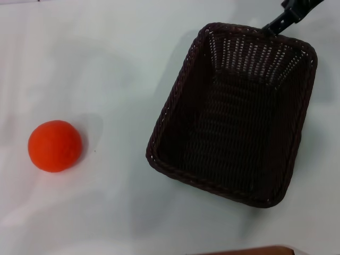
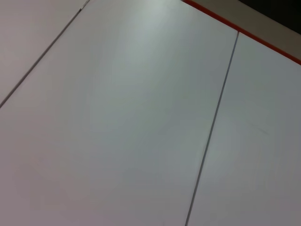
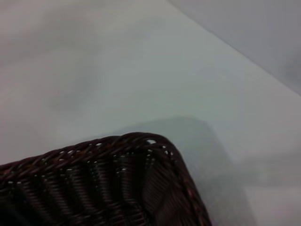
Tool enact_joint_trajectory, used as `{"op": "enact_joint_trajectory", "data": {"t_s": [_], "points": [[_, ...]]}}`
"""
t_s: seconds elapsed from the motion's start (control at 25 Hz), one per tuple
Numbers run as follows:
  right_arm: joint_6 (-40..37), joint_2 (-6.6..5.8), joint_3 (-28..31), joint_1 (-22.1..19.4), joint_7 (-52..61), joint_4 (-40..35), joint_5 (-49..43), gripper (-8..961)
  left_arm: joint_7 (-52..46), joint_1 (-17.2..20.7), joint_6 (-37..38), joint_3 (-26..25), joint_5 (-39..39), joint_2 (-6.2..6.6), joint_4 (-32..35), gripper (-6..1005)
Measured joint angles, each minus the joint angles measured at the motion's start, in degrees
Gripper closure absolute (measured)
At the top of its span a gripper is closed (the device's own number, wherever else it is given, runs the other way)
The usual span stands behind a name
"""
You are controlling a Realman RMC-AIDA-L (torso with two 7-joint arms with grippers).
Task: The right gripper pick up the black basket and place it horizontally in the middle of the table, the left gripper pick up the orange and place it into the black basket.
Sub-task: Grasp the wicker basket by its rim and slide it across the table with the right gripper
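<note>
On the plain, pale white table [image 1: 106,64], the head view shows a large rectangular basket of dark brown-black woven wicker [image 1: 236,111] sitting right of centre, its long axis running away from the robot and tilted a little, so that the far end leans toward the right. The basket has a braided rim, rounded corners and slatted sides that let light through at the far wall, and nothing lies inside it. At its far rim, a black jointed part of the right gripper [image 1: 284,20] reaches in from the upper right corner of the view and meets the braided edge; the fingertips are hidden there, so whether the claw is closed on the rim or merely beside it cannot be told. The right wrist view looks down on one rounded corner of the same basket [image 3: 117,179], with the braided rim and the dark weave below it, and the pale table surface [image 3: 141,70] beyond; none of that arm's own fingers show in it. Well apart from the basket, toward the robot's left, a bright orange-red round fruit with matte skin [image 1: 55,145] rests on the table by itself, touching nothing else. The left gripper does not appear in any view; the left wrist view shows only smooth pale panels [image 2: 117,117] crossed by thin dark seams, with a red-orange strip [image 2: 244,33] along one edge.
</note>
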Motion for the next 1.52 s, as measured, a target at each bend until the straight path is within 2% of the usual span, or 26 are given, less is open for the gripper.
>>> {"op": "enact_joint_trajectory", "data": {"t_s": [0.24,0.48,0.64,0.92,1.12,1.24,1.36,1.52], "points": [[-1.6,0.82,-0.8,-0.2,-1.2,1.6,-0.1,13,0.0,-0.1,0.0,0.4,0.0,-0.02,0.1,426],[-6.2,1.35,-4.4,-0.2,-2.0,6.6,-0.3,22,0.0,-0.1,0.0,0.4,0.0,-0.03,0.1,433],[-9.9,1.60,-6.6,-0.2,-2.1,9.1,-0.3,83,-0.6,0.0,0.0,0.4,0.0,-0.10,0.0,437],[-12.6,1.74,-6.5,-0.1,-3.1,10.5,-0.4,189,-1.1,0.0,0.0,0.4,0.0,-0.11,0.0,444],[-12.6,1.33,-6.1,-0.3,-3.5,12.0,-0.1,425,-1.2,0.0,0.0,0.4,0.0,-0.10,0.0,449],[-11.2,0.79,-5.1,-0.4,-3.6,13.1,0.0,630,-1.2,0.1,0.0,0.1,0.0,-0.05,0.0,452],[-8.0,0.20,-1.6,-0.7,-3.5,13.3,0.0,652,-1.2,0.0,0.1,0.1,0.0,-0.04,0.0,457],[-2.4,-1.20,6.0,-0.9,-3.3,13.0,0.4,687,-0.9,-0.4,0.4,0.4,0.0,-0.02,0.0,464]]}}
